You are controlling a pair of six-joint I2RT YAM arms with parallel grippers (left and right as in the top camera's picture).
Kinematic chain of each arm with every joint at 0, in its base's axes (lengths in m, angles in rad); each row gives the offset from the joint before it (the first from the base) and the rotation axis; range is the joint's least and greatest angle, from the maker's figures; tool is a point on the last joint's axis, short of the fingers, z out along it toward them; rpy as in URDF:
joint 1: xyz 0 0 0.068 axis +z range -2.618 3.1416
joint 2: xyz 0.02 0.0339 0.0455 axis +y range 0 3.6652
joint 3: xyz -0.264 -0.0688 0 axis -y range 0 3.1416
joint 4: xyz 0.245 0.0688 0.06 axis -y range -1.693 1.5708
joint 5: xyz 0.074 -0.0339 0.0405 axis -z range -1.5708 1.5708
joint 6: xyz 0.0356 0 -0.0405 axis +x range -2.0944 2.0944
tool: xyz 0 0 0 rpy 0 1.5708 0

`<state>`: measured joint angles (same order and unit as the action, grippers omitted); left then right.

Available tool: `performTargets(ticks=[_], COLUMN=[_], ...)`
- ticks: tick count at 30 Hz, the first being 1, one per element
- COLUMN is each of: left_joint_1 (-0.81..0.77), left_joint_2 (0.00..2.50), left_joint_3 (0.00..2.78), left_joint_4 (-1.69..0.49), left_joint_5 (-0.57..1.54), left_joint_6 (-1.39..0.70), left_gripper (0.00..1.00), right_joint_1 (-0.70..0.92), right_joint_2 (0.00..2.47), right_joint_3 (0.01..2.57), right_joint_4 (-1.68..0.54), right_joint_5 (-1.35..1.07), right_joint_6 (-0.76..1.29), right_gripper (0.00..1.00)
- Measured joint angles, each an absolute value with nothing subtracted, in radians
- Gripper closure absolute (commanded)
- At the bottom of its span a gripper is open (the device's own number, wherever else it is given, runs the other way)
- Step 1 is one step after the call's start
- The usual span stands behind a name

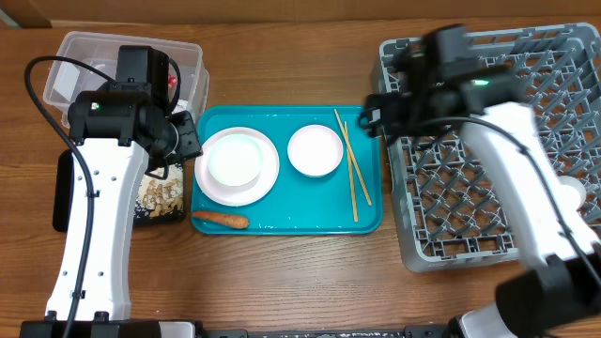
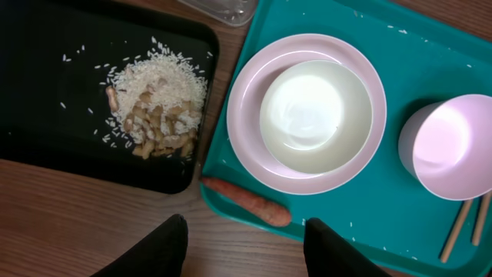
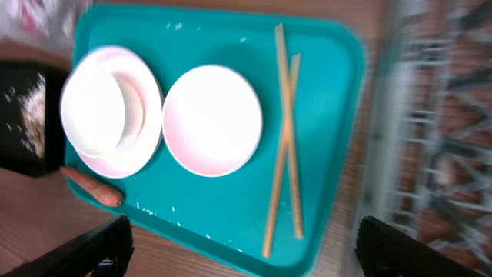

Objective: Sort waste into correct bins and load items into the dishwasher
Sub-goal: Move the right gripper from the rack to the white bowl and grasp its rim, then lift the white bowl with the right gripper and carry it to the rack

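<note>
A: What takes up the most room?
B: The brown wooden tabletop. On its right side is the large square grey plastic dish rack with its pegs. Then comes the flat teal plastic tray, in the middle, just beside the rack.
A: And to the left?
B: There's a clear rectangular plastic tub at the back. In front of it is a shallow black rectangular tray, close against the teal one.
A: The arms?
B: The left gripper hangs near where the two trays meet, fingers about half open with nothing between them. The right gripper (its view is blurred) is by the rack's left edge, wide open and likewise empty.
A: Dishes?
B: On the teal tray's left half, a round white plate carries a white round bowl. A second white bowl stands apart to its right. Beyond that lies a pair of thin wooden chopsticks, crossed.
A: Waste?
B: A small orange carrot lies at the teal tray's front left corner, on the rim or just inside; I can't quite tell. The black tray holds a heap of pale rice and nut scraps.
</note>
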<state>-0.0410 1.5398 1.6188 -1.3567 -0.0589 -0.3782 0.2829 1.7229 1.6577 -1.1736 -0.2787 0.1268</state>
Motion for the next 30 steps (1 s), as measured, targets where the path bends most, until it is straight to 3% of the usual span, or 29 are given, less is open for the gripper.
performTargets(ticks=[8,18,22,23,24,26,30], left_joint_1=[-0.041,-0.041,-0.041,-0.041,-0.041,-0.041,-0.041], left_joint_2=[1.54,1.54,1.54,1.54,1.54,1.54,1.54], left_joint_3=[1.619,1.619,1.619,1.619,1.619,1.619,1.619], left_joint_4=[-1.358,-1.358,-1.358,-1.358,-1.358,-1.358,-1.358], left_joint_5=[-0.067,-0.07,-0.072,-0.072,-0.072,-0.072,-0.072], left_joint_6=[-0.389,-0.389,-0.389,-0.389,-0.389,-0.389,-0.39], left_gripper=[0.47,0.46,0.46,0.46,0.46,0.46,0.46], right_joint_1=[0.415,0.441,0.441,0.441,0.441,0.441,0.441], right_joint_2=[1.945,2.107,2.122,2.122,2.122,2.122,2.122], right_joint_3=[1.657,1.656,1.655,1.655,1.655,1.651,1.632], right_joint_4=[-1.064,-1.017,-1.018,-1.019,-1.022,-1.025,-1.023], right_joint_5=[-0.207,-0.175,-0.175,-0.175,-0.175,-0.174,-0.153], right_joint_6=[0.218,0.294,0.307,0.307,0.308,0.313,0.344], right_gripper=[0.25,0.56,0.58,0.61,0.72,0.83,0.96])
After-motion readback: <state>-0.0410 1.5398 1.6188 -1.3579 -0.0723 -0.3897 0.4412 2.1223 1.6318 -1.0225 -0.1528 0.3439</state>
